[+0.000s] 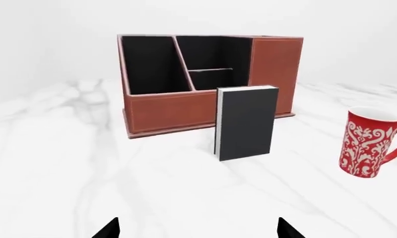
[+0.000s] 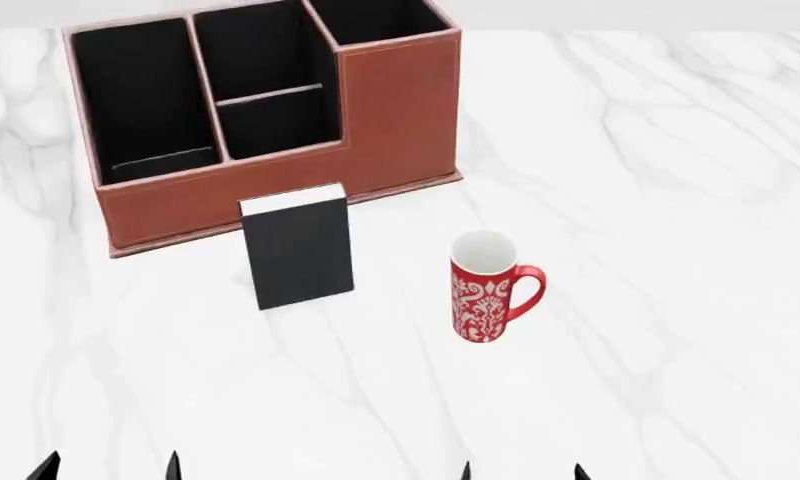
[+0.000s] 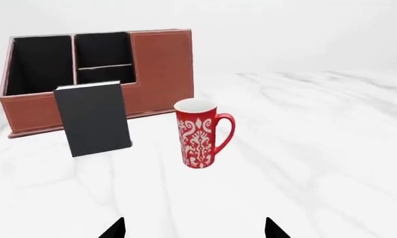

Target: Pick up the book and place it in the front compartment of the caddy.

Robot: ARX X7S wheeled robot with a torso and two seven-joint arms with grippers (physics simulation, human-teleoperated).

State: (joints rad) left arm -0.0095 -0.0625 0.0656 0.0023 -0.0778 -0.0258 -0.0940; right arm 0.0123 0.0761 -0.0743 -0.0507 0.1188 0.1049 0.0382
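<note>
Nearest the robot, at the bottom edge of the head view, only the black fingertips of the two claws show; the left claw (image 2: 107, 466) has its tips set well apart with nothing between them, and the right claw (image 2: 523, 470) is likewise spread wide and holds nothing; both hang low over the white marble table (image 2: 667, 180), well short of everything standing on it.

Farther out stands the red-and-white patterned mug (image 2: 486, 288), upright, its handle turned toward the robot's right; it is near the book but not touching it.

To the left of the mug and a little farther away, the book (image 2: 299, 256) stands upright on its lower edge, black cover toward the robot, white page edges along its top; it sits just in front of the caddy's low front wall, outside every cell.

Behind it is the caddy (image 2: 400, 110), reddish-brown with black lining; a wide cell lies at its left, the tall square cell at its right, and between them two cells parted by a low thin divider; the front compartment (image 2: 277, 128), the nearer of those two, holds nothing.
</note>
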